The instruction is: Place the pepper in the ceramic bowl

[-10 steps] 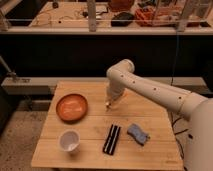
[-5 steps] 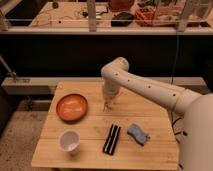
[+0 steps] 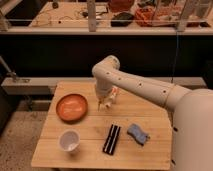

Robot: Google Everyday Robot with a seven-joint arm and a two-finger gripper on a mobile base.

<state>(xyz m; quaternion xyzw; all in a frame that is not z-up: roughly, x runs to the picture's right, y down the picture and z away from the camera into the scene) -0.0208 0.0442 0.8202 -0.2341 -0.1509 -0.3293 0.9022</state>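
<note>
Tabletop of pale wood fills the foreground. Closest to its front edge a small white cup stands upright at the left. A flat black object made of two parallel bars lies near the middle. Just to the right of that, and apart from it, is a crumpled blue-grey item.

Further back on the left sits the ceramic bowl, glossy orange-brown, upright, with nothing clearly visible inside. Just beside its right rim, and not over it, the gripper hangs pointing down, low above the table. Its fingers are closed, and a small orange-red lump at them, on the side away from the bowl, reads as the pepper, pinched and clear of the tabletop.

The white arm rises from the gripper to a rounded elbow, then slopes down to the robot's body at the right. Behind the table runs a dark wall, and beyond it a cluttered workbench.
</note>
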